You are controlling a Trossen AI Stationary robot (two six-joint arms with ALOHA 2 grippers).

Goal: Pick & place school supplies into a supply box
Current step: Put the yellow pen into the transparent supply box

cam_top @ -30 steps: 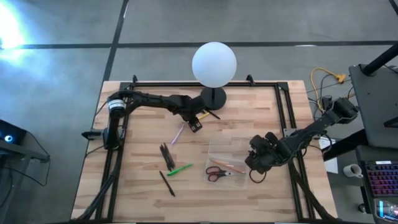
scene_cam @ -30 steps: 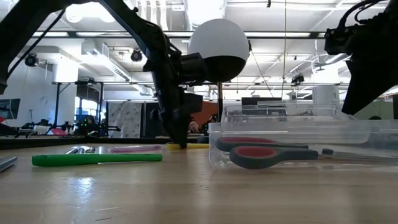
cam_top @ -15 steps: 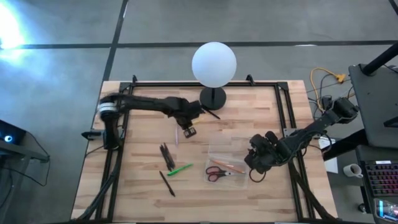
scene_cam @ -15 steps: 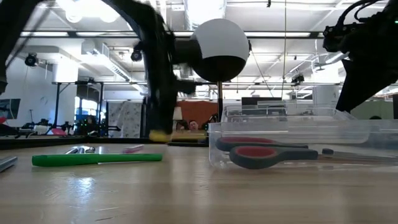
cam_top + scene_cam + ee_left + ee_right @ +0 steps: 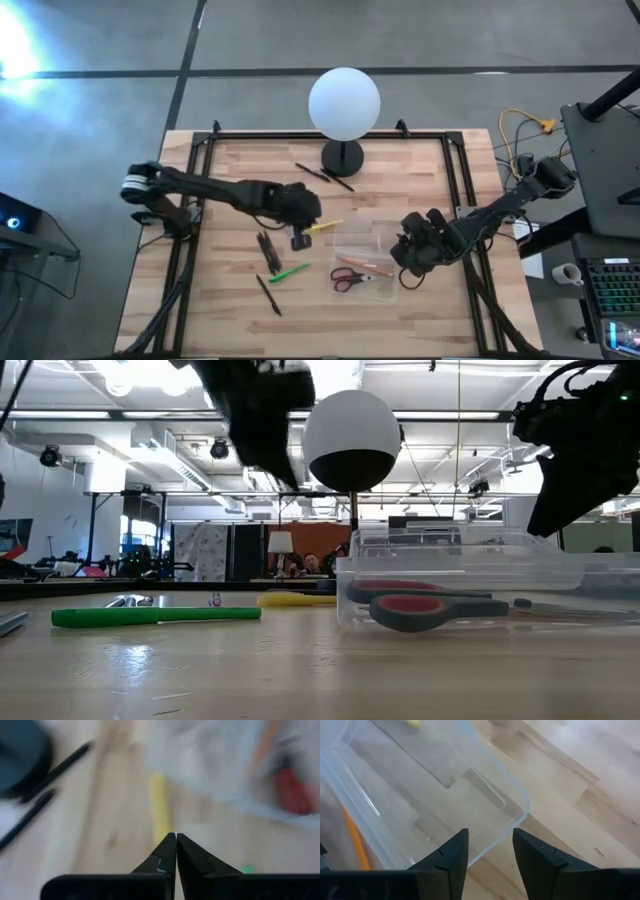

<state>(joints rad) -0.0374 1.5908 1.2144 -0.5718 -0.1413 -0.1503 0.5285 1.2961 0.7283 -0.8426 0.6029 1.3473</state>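
Left tool (image 5: 301,240) w/ fingers pressed together, gripping nothing, hangs above the worktop (image 5: 230,300) just left of the yellow pen (image 5: 322,227). Right tool (image 5: 405,262) w/ fingers parted, at right edge of clear supply box (image 5: 348,238). Box, right of centre, holds red scissors (image 5: 349,279) & orange pencil (image 5: 366,266). Green pen (image 5: 290,271), black pens (image 5: 268,250) lie left of box.

Clear glossy plastic supply box (image 5: 364,251) on pale matt wood table (image 5: 420,185).
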